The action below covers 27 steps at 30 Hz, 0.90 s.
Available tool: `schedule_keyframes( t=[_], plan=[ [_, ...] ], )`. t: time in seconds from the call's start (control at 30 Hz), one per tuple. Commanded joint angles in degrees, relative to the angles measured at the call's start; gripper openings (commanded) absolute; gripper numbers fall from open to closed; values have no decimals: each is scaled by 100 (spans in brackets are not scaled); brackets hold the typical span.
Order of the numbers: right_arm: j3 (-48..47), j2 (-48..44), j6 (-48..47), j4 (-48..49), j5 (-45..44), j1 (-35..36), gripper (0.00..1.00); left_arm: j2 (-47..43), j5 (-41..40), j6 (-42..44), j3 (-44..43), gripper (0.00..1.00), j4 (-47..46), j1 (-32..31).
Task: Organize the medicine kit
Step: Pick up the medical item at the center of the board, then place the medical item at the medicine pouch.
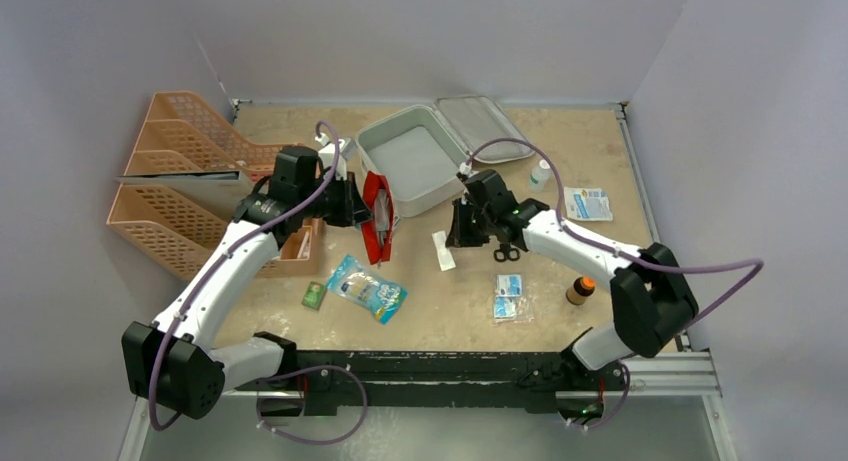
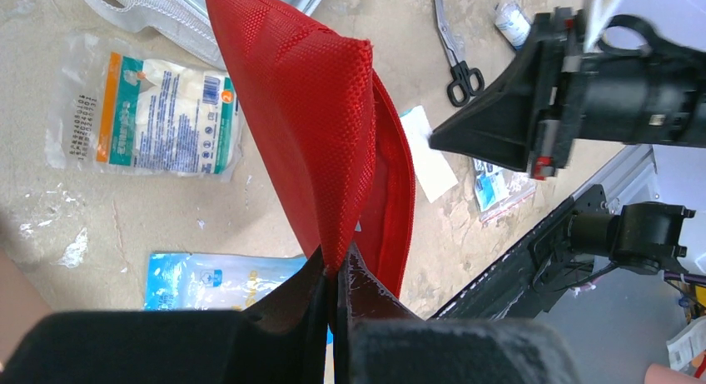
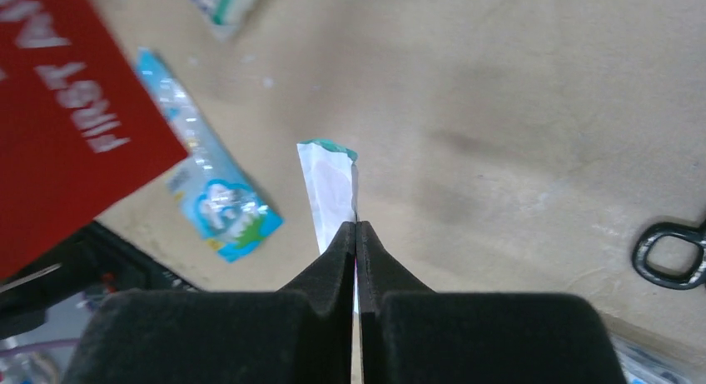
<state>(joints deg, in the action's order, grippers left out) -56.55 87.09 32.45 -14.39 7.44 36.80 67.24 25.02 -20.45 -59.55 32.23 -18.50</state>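
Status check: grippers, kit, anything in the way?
Left gripper jaws shut on red pouch, held upright. Right gripper jaws shut on white sachet. Medicine kit open, looks empty. Scissors beside right gripper.

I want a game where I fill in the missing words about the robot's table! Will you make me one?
1. The pouch pinched by the left gripper is coloured ___.
2. The small packet pinched by the right gripper is mostly ___.
3. The lid of the medicine kit is ___.
4. The black-handled ___ lie near the right gripper.

Missing words: red; white; open; scissors.
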Motion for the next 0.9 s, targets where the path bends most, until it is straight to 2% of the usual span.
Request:
schedule_keyframes(
  t=[0.0,0.27,0.53,0.87],
  plan=[
    [-336,-435,297,-7,486,-17,0,59,-39,-3,-65,0,-159,22],
    [-732,-553,1399,1070,1203,32,0,94,-59,-20,-65,0,-133,22],
    [-1438,-181,2046,1584,1120,243,0,125,-102,-21,-55,0,-135,22],
    [-1567,330,2324,1828,982,544,0,87,80,-99,-30,0,-225,22]
  ],
)
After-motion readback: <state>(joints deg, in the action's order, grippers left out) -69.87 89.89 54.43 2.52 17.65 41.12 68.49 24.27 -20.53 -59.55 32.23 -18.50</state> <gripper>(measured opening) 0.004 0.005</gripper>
